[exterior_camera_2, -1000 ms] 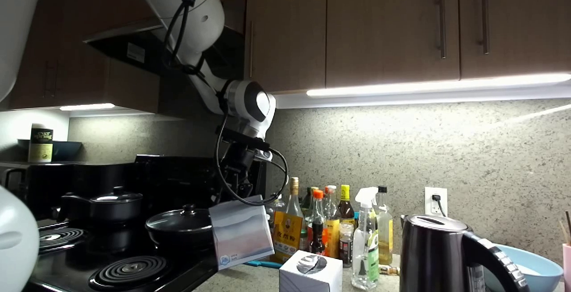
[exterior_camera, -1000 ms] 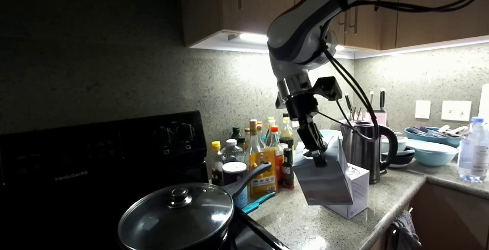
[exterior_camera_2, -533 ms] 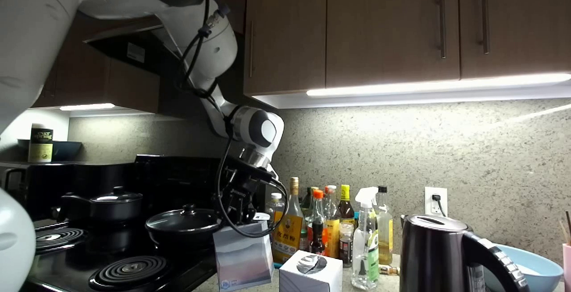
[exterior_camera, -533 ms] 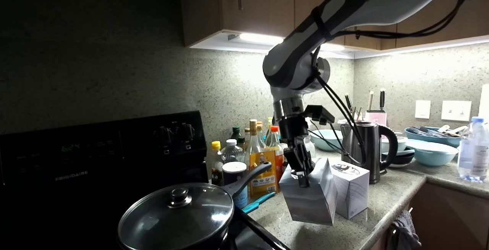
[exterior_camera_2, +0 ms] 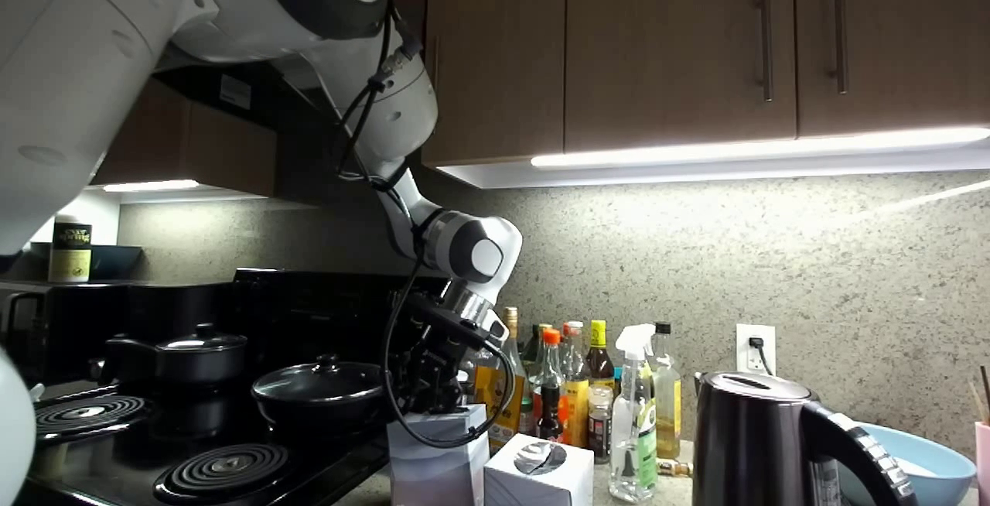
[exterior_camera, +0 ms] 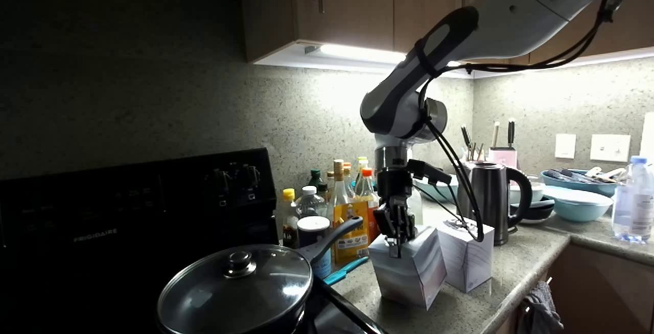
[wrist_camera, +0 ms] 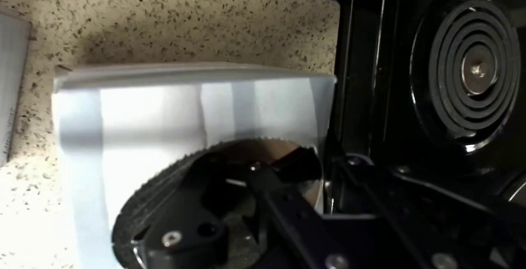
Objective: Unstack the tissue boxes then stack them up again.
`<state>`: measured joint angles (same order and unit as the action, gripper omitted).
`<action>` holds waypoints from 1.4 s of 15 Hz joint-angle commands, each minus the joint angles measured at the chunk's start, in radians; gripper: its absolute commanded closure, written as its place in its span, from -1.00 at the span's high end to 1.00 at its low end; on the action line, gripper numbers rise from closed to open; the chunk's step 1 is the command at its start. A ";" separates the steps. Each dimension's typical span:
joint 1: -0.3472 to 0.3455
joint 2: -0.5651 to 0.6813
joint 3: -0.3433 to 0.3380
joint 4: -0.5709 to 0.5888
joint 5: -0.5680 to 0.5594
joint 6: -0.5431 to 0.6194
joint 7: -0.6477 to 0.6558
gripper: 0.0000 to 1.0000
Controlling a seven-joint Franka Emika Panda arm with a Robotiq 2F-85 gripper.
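My gripper (exterior_camera: pixel 397 246) is shut on one wall of a tissue box (exterior_camera: pixel 406 275), with one finger inside its top opening and the other outside. The wrist view shows this box from above (wrist_camera: pixel 152 112), with the gripper (wrist_camera: pixel 322 166) at its stove-side edge. In an exterior view the held box (exterior_camera_2: pixel 437 459) is under the gripper (exterior_camera_2: pixel 429 398). It is nearly upright, at or just above the counter; I cannot tell if it touches. The second tissue box (exterior_camera: pixel 467 257) stands upright beside it, close to the kettle. It also shows in an exterior view (exterior_camera_2: pixel 537 475) and at the wrist view's left edge (wrist_camera: pixel 12 75).
A steel kettle (exterior_camera: pixel 483 196) stands behind the second box. Several bottles (exterior_camera: pixel 352 206) line the wall. A lidded pan (exterior_camera: pixel 235 283) with its handle out sits on the stove, near a teal knife (exterior_camera: pixel 347 270). The counter (wrist_camera: pixel 185 18) ends at the stove.
My gripper has lowered the held tissue box towards the counter, and the box has turned and come closer to upright. The second box has not moved.
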<state>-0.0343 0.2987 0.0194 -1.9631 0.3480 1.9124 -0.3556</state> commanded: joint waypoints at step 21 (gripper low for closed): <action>0.047 -0.207 -0.002 -0.069 -0.204 -0.066 0.282 1.00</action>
<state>0.0123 0.1797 0.0233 -1.9714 0.1848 1.8770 -0.1272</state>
